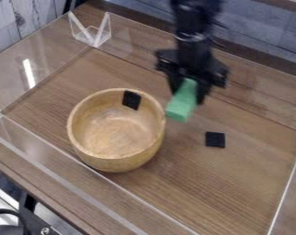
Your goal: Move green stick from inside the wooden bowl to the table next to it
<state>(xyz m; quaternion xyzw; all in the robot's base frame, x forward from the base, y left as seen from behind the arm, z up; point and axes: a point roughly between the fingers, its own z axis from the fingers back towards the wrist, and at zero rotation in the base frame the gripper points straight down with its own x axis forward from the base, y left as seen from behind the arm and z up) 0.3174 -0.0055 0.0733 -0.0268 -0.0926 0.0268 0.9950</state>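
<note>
My black gripper [190, 83] points down over the table [77, 83], just right of the wooden bowl [115, 129]. It is shut on the upper end of the green stick [181, 103]. The stick hangs tilted, and its lower end is close to the bowl's right rim, outside the bowl. Whether the stick touches the tabletop I cannot tell. The round light-tan bowl stands front left of centre. A small black square [130, 100] leans on the bowl's inner back wall.
A second small black square [214, 139] lies flat on the table right of the bowl. Clear acrylic walls [28, 69] edge the tabletop. A clear folded stand [89, 29] sits at the back left corner.
</note>
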